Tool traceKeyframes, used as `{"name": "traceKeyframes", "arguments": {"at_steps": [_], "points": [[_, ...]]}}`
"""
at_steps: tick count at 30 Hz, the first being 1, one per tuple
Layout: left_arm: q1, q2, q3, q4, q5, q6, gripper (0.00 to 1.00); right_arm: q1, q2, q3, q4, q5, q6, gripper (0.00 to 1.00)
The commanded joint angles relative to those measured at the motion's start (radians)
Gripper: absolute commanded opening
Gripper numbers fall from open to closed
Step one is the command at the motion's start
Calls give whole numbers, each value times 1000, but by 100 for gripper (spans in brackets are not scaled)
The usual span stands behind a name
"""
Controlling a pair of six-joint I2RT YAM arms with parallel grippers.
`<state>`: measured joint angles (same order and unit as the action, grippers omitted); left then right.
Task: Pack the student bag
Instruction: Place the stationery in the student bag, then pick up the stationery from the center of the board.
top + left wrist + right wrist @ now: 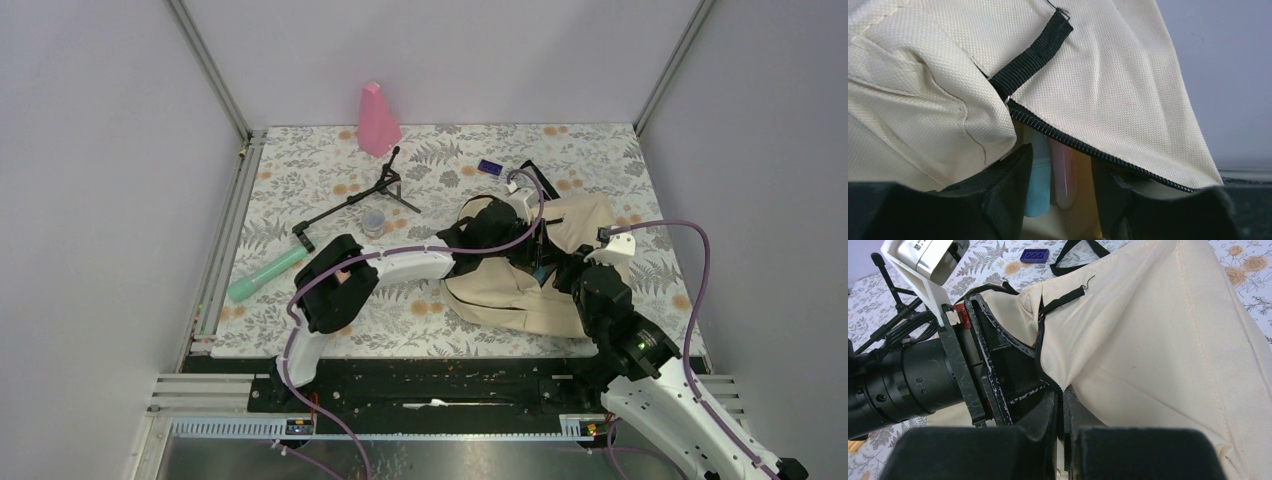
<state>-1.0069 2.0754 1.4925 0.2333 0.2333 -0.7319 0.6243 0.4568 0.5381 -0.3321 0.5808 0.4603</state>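
Student bag [520,300] lies on the right half of the table [420,315], and packing goes best if the right gripper [1060,407], pinching the zipper edge [1049,380], lifts it while the left gripper [1060,167], fingers spread inside the mouth, seats the blue tube [1038,175] and pink tube [1064,175] deeper.

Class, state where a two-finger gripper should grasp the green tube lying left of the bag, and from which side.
Mid-length, from straight above, closing across its narrow width: the green tube lies flat and diagonal on the table, both long sides exposed.
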Motion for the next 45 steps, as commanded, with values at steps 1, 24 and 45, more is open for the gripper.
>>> {"name": "traceKeyframes", "arguments": {"at_steps": [1,24,45], "points": [[-1,-43,14,8,-45,60,54,-1,-3,55,46,-10,-2,0],[14,-571,-477,-70,-521,410,63,-1,2,59,23,23,-19,0],[468,-792,-808,-491,-653,145,93,-1,33,57,40,28,-45,0]]}}
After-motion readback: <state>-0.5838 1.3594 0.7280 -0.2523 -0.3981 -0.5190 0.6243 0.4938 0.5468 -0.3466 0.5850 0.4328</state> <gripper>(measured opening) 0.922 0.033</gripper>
